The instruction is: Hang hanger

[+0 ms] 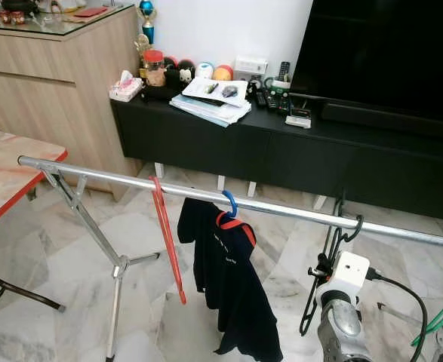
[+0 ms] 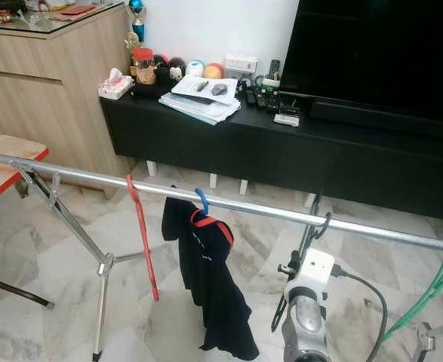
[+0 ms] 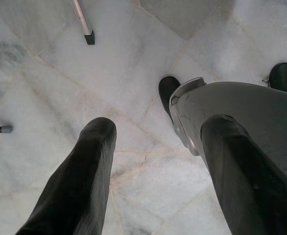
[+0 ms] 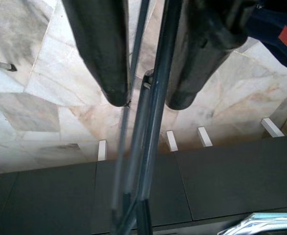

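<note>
Hanging from the silver rail (image 1: 281, 209) of the clothes rack, your black hanger (image 1: 330, 253) has its hook (image 1: 349, 223) already over the tube, well to the right of the other garments. Your right end effector (image 4: 145, 100) is just beside the hanger; in the right wrist view its two black fingers (image 4: 101, 54) stand either side of the thin hanger wires with a narrow gap, so you can count it as closed on the black hanger, though whether the pads actually press the wire is hard to tell. The right arm (image 1: 343, 317) rises from below, its white wrist block just under the rail.

Further left on the rail you have a dark navy shirt (image 1: 232, 286) on a blue hanger (image 1: 230, 202), and beside it an empty red hanger (image 1: 168, 237). Your left end effector (image 3: 155, 142) points down at the marble floor (image 3: 133, 63), fingers spread apart and holding nothing.

Behind the rack stands a black TV console (image 1: 281, 151) carrying papers (image 1: 210, 102), remotes and small ornaments, with a television (image 1: 387, 53) above it.
</note>
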You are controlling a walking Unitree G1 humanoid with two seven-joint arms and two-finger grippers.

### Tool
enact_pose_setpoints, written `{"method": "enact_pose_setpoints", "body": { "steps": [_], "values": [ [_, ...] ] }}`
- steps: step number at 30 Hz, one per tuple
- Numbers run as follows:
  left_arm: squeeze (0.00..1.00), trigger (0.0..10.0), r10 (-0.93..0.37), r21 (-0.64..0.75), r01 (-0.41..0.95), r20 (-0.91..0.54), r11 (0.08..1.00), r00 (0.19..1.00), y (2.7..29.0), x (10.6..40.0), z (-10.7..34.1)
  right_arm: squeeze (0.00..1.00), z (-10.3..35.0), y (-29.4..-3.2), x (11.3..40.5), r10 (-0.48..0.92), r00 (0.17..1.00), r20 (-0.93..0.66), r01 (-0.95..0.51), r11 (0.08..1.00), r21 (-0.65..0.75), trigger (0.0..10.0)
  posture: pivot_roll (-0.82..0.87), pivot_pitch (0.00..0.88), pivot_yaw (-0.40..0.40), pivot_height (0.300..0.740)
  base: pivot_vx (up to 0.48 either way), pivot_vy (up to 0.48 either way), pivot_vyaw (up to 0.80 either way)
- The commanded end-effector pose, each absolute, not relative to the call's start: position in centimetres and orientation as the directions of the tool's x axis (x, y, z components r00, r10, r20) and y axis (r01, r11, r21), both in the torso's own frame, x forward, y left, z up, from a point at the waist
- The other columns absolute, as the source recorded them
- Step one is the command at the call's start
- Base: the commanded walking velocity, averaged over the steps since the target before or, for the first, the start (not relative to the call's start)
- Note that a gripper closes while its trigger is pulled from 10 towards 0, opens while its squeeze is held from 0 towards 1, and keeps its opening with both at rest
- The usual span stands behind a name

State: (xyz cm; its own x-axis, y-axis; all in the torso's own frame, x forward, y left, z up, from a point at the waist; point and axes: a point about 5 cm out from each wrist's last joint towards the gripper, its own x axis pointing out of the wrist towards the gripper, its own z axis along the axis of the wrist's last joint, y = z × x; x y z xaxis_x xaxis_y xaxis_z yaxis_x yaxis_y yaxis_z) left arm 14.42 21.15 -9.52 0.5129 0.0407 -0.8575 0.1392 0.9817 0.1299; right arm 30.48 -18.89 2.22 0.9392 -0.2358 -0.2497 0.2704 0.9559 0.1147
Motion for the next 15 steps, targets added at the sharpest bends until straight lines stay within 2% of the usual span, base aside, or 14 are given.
{"method": "enact_pose_setpoints", "body": {
  "steps": [1,15],
  "values": [
    [0.0,10.0,-0.01,0.083,0.186,-0.892,0.979,0.452,19.81,12.94,-10.32,0.6,1.78,-19.06,29.91,-0.242,0.937,-0.251,0.278,0.954,0.117,10.0,0.0,0.083,-0.062,0.74,0.0,0.0,0.0],
    [0.0,10.0,-0.017,0.079,0.192,-0.892,0.978,0.451,19.57,12.81,-10.39,0.58,2.26,-19.01,28.93,-0.218,0.967,-0.129,0.231,0.967,0.103,10.0,-0.01,0.082,-0.067,0.74,0.0,0.0,0.0]
  ]
}}
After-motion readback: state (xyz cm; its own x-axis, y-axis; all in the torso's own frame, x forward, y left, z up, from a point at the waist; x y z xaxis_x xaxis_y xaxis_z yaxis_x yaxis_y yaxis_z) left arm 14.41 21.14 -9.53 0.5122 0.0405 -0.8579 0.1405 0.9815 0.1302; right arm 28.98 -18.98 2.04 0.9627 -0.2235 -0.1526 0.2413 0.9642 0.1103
